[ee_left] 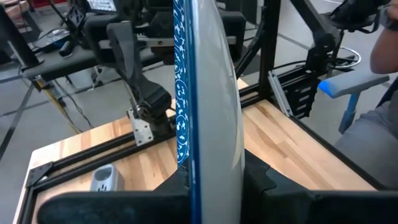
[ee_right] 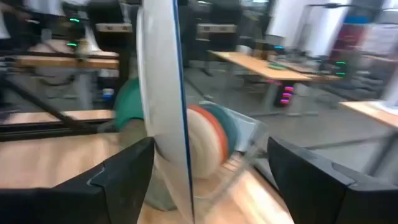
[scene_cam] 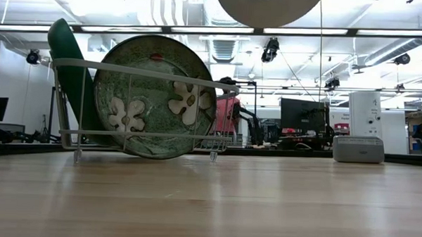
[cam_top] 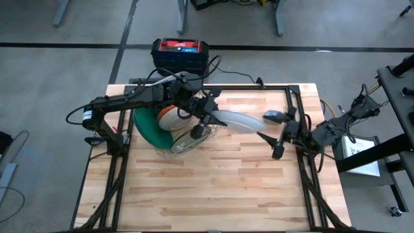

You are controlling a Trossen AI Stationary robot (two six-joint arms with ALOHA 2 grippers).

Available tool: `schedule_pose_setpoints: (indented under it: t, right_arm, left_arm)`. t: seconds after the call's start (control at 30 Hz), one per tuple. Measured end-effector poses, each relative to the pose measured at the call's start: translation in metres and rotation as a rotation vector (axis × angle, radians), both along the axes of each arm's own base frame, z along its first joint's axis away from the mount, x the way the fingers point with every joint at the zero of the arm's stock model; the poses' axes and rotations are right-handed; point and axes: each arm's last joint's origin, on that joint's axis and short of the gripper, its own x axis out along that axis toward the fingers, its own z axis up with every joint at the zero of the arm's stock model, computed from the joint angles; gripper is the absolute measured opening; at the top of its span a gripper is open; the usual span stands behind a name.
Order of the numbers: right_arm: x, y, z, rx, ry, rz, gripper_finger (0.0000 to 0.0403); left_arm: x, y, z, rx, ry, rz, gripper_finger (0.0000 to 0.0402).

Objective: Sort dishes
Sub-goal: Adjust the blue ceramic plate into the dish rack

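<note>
from above, the left gripper (cam_top: 208, 118) sits at the table's centre, just toward twelve o'clock, clamped on the near edge of a round blue-and-white speckled plate (cam_top: 238, 121) that lies out toward three o'clock, held above the light wooden table (cam_top: 213, 188). the right gripper (cam_top: 279, 144) is off the plate's three o'clock end, a little toward four, jaws spread and holding nothing. at nine o'clock of the left gripper, a silver wire rack (cam_top: 187, 139) holds a large dark green plate (cam_top: 147, 127), an orange dish (cam_top: 169, 118) and a white dish (cam_top: 174, 123) on edge. a small grey round device (cam_top: 274, 116) lies at two o'clock of the speckled plate. a red and black box (cam_top: 180, 53) stands on the floor past the twelve o'clock side

at table level, the rack (scene_cam: 137, 109) stands at nine o'clock with a green flower-patterned plate (scene_cam: 154, 95) leaning in it and the dark green plate (scene_cam: 70, 71) behind. the underside of the held plate (scene_cam: 268, 6) hangs at twelve o'clock, clear of the tabletop (scene_cam: 208, 203). a grey box (scene_cam: 358, 149) rests at three o'clock

from the left wrist, the speckled plate (ee_left: 208, 93) stands edge-on, pinched between the closed fingers (ee_left: 112, 208)

from the right wrist, the plate's rim (ee_right: 163, 106) runs edge-on between the dark fingers (ee_right: 323, 180), which stand apart from it on both sides; the orange dish (ee_right: 208, 140) and rack (ee_right: 245, 146) show beyond
</note>
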Motion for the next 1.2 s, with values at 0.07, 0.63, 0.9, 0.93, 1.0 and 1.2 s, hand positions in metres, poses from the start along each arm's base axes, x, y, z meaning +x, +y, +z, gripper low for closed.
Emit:
schedule_pose_setpoints:
  t: [0.07, 0.63, 0.9, 0.93, 1.0, 1.2]
  right_arm:
    - [0.004, -0.003, 0.003, 0.008, -0.020, 0.059, 0.0293]
    - [0.042, -0.022, -0.002, -0.078, -0.010, 0.150, 0.0188]
    - [0.041, -0.022, 0.000, -0.127, -0.011, 0.168, 0.0046]
    - [0.041, -0.021, 0.000, -0.130, -0.011, 0.192, 0.0029]
    - [0.041, -0.021, -0.001, -0.153, -0.004, 0.196, 0.0026]
    - [0.041, -0.022, 0.000, -0.158, -0.006, 0.175, 0.0026]
  left_arm:
    - [0.000, -0.001, 0.000, -0.001, -0.002, -0.004, 0.0027]
    - [0.003, -0.001, 0.001, -0.017, -0.023, 0.005, 0.0028]
    - [0.004, -0.001, 0.001, -0.005, -0.029, 0.010, 0.0031]
    - [0.004, -0.001, 0.001, -0.002, -0.031, -0.001, 0.0034]
    - [0.004, -0.002, 0.001, -0.009, -0.025, 0.002, 0.0043]
    - [0.004, 0.000, 0.001, -0.002, -0.022, 0.044, 0.0083]
